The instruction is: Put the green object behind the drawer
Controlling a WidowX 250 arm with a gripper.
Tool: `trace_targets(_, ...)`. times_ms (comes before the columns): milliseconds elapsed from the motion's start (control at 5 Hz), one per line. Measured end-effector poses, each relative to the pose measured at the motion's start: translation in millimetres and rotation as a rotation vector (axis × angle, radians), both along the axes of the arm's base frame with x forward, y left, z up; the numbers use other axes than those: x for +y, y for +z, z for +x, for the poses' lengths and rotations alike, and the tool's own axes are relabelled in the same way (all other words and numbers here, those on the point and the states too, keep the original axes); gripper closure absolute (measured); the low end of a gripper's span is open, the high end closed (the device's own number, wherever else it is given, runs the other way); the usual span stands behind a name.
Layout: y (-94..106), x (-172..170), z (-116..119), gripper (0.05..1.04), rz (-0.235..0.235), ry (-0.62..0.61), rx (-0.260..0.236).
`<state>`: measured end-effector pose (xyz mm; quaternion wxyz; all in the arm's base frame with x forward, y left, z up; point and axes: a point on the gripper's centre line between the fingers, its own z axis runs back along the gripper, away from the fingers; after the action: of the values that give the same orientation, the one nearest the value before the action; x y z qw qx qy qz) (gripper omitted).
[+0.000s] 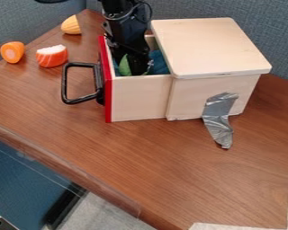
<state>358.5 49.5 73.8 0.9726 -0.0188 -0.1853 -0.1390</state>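
Observation:
The black gripper (134,59) hangs down from the top edge into the pulled-out drawer (139,98), low between its walls. A green object (124,66) shows inside the drawer, right against the gripper's lower left side; the gripper and the drawer's near wall hide part of it. The drawer has a red front panel with a black handle (80,99) and slides out leftward from a light wooden box (209,47).
Blue material (159,63) lies in the drawer. Left of the handle are an orange-and-white piece (52,57), an orange round piece (12,52) and a yellow piece (70,25). Grey tape (218,117) runs from box to table (164,157). Blue partitions stand behind.

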Motion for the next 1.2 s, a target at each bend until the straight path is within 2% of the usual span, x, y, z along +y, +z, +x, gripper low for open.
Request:
trace_targets(200,-0.2,1,-1,0.524,-0.012,0.004,0.002)
trace_targets(400,2.4,1,-5,0.524,-0.047,0.003,0.015)
trace_targets(800,66.4,12,-13,0.524,-0.156,0.029,-0.095)
trace_targets(1000,79.0,16,-21,0.524,-0.197,0.032,-0.109)
trace_targets(1200,87.7,22,-26,0.524,-0.206,0.04,-0.123)
